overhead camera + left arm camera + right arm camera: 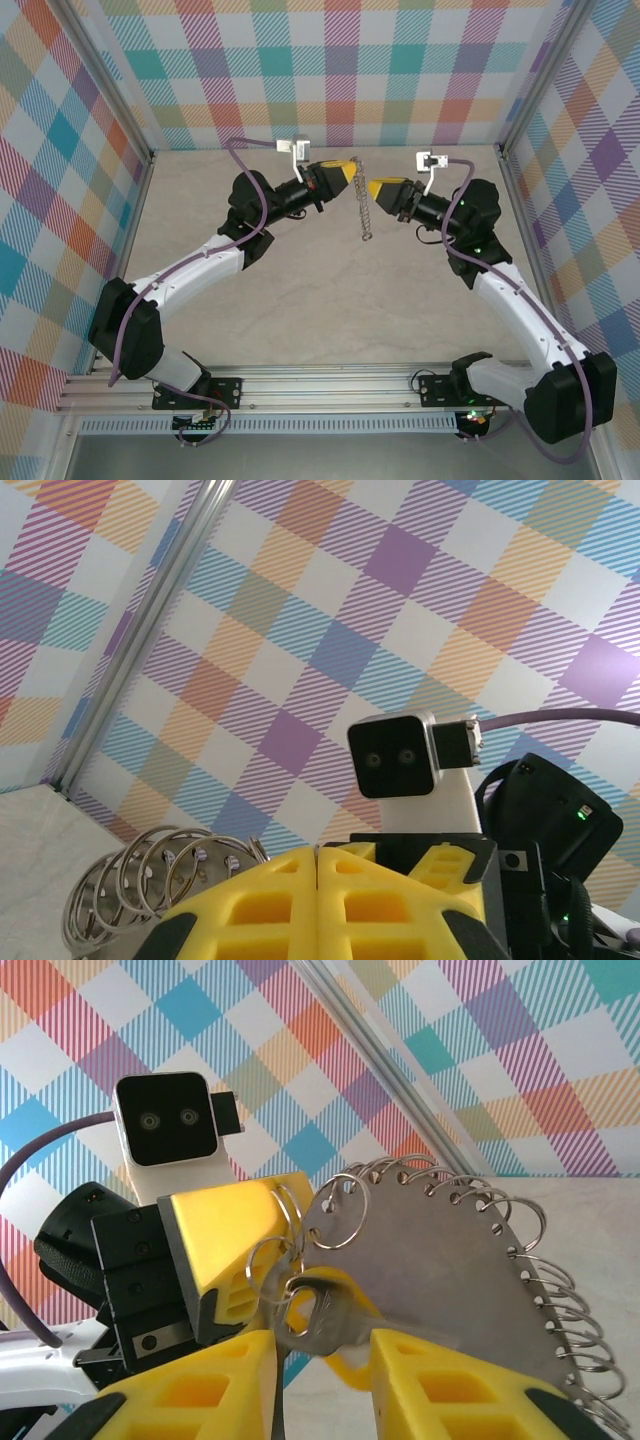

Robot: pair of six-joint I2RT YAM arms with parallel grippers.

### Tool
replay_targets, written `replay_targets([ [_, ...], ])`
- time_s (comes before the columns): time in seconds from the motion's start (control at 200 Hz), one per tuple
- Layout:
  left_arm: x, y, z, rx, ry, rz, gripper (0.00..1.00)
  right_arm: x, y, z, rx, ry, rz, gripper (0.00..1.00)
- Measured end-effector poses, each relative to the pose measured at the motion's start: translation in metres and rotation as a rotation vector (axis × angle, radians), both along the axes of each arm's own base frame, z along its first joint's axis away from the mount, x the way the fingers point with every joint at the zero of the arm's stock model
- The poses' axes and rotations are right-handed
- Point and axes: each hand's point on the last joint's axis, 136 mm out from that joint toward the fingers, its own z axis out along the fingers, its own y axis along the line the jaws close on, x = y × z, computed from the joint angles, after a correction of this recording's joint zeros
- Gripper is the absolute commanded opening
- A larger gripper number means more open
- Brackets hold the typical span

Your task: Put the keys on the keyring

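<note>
1. Currently the left gripper is clamped shut on the keyring's rim, above the table's far middle.
2. Keyring hangs between both grippers.
3. Key sits at the rim nearest the left jaws, apparently looped on a small ring.
4. Right gripper has its jaws parted. The key lies crosswise in the gap and looks loose. This is the nearer arm.

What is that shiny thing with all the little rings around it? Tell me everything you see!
That is the keyring: a flat, rounded plate of dull grey metal with small holes along its edge, each carrying a thin wire ring. It is up in the air, seemingly gripped at one end by the shut left hand. From above it shows edge-on, like a chain. A silver key lies against it, between the right hand's parted fingers.
</note>
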Motion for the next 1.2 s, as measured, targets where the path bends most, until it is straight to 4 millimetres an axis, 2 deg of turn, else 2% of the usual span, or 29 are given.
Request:
replay_targets([
  [0.445,-0.002,-0.001,0.0,0.001,0.001,-0.01,0.0,0.006,0.012,0.004,0.017,-0.02,0.08,0.31],
  [0.575,-0.002,-0.001,0.0,0.001,0.001,-0.01,0.0,0.007,0.015,0.002,0.02,-0.016,0.1,0.26],
  [0.93,-0.001,-0.001,0.0,-0.001,0.004,-0.01,0.0,-0.004,0.021,0.004,0.032,-0.009,0.168,0.0],
  [1.2,-0.001,-0.001,0.0,-0.001,0.004,-0.011,0.0,-0.011,0.026,0.006,0.032,-0.02,0.201,0.0],
])
